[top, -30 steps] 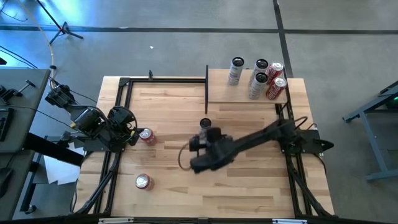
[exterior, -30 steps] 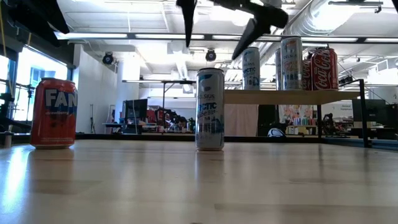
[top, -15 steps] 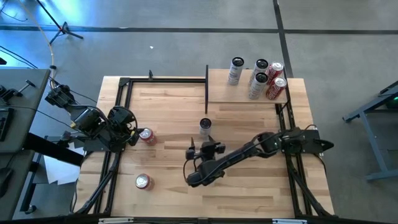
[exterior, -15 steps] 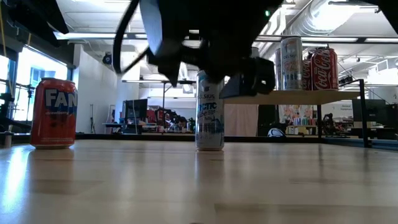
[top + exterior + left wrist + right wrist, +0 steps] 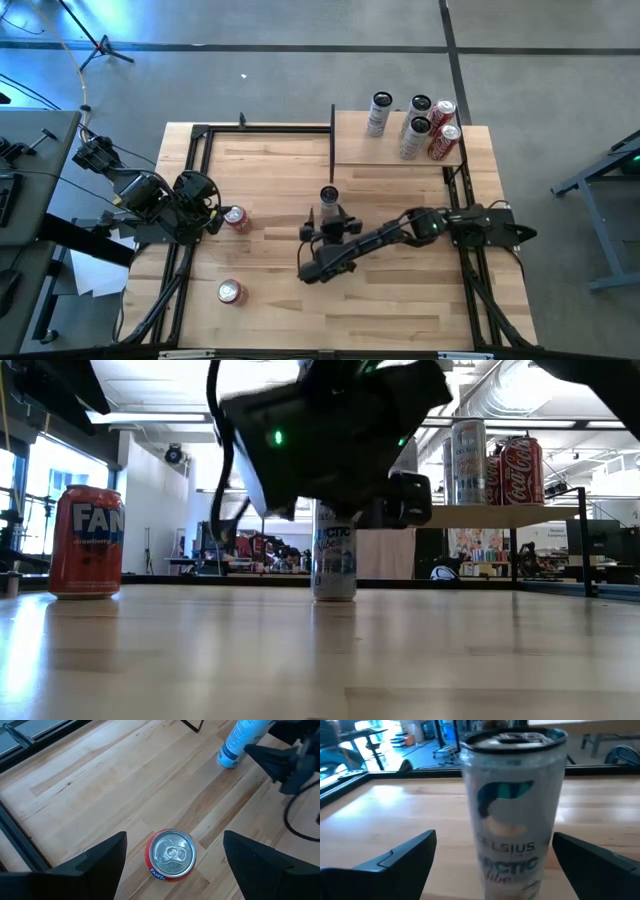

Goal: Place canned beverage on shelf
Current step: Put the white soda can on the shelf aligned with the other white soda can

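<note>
Low view: the right arm's dark bulk fills the upper middle and hides the top of the slim Celsius can (image 5: pixel 335 565); only its lower half shows, standing upright on the table (image 5: pixel 320 660). Whether the fingers touch the can cannot be told from there.

Change from half a second ago: the right gripper (image 5: pixel 327 222) has come down toward the slim can, which now sits right at its tips in the high view; a second ago the arm was raised above it. The can itself has not moved. The left arm has not moved either.

Right gripper: fingers (image 5: pixel 395 857) spread wide, one on each side of the Celsius can (image 5: pixel 512 810), a gap visible on both sides, nothing gripped.

Left gripper (image 5: pixel 172 857): at the table's left side, part open, hovering over an upright orange Fanta can (image 5: pixel 170 855), fingers apart from it, holding nothing. A second red-topped can (image 5: pixel 231 291) stands nearer the front edge.

Farther back, the shelf (image 5: pixel 355 150) at the table's far right carries five upright cans: three slim silver ones (image 5: pixel 379 114) and red Coca-Cola cans (image 5: pixel 444 140), partly overlapping.
</note>
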Robot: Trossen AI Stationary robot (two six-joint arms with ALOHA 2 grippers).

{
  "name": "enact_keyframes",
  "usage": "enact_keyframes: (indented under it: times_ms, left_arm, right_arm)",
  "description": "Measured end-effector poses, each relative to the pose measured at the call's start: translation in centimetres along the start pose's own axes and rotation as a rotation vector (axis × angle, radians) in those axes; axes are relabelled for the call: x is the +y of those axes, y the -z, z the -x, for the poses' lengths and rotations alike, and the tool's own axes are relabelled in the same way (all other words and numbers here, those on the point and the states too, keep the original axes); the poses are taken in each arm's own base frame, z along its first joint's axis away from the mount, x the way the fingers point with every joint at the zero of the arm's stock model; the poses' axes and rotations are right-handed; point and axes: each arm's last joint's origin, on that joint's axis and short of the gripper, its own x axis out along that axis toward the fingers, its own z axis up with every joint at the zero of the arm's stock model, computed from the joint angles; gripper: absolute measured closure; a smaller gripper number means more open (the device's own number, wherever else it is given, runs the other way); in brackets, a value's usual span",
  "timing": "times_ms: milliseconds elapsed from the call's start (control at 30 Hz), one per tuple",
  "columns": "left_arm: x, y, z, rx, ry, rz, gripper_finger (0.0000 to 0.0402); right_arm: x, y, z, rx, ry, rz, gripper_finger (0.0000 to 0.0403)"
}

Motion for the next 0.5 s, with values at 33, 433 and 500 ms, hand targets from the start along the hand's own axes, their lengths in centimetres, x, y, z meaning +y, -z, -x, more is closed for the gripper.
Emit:
enact_keyframes:
  times_ms: [33,433,500]
  left_arm:
    - [0.0,0.0,0.0,0.0,0.0,0.0,0.0092]
    - [0.0,0.0,0.0,0.003,0.001,0.0,0.0092]
    - [0.0,0.0,0.0,0.006,0.001,0.0,0.0092]
  right_arm:
    - [0.0,0.0,-0.3,-0.002,0.01,-0.012,0.0015]
    - [0.1,1.1,-2.2,0.001,0.05,-0.142,0.0039]
    - [0.1,1.2,-2.2,0.001,0.049,-0.147,0.0054]
